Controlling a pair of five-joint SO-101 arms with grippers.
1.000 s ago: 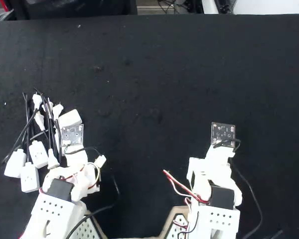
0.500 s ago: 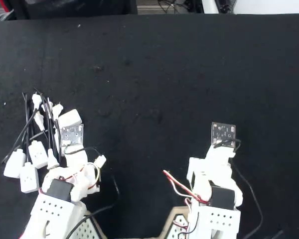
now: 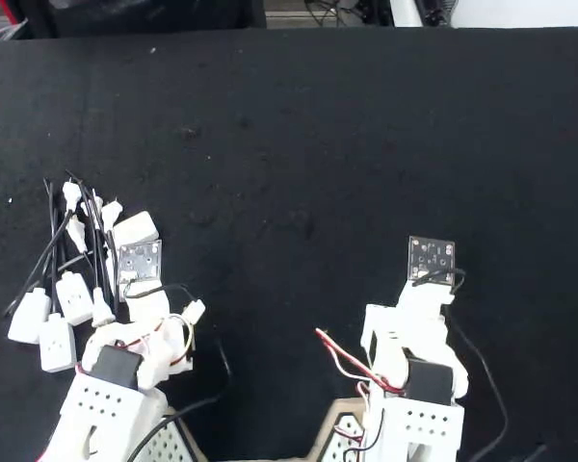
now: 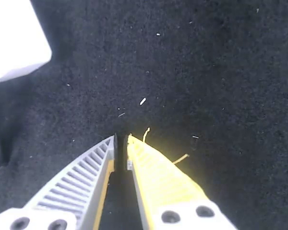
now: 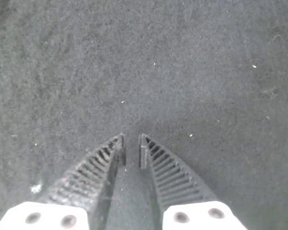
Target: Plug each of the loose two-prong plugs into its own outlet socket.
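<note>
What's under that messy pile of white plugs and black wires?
The black table is under the pile. The wires and plugs lie across each other, and the left arm covers the pile's near corner, so anything tucked beneath there cannot be seen.

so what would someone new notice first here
The jumble of white plugs, sockets and black cords stands out, bunched at the left of the black table. The left gripper sits close beside that jumble. The right gripper is off to the right, and both hang over bare table, holding nothing.
</note>
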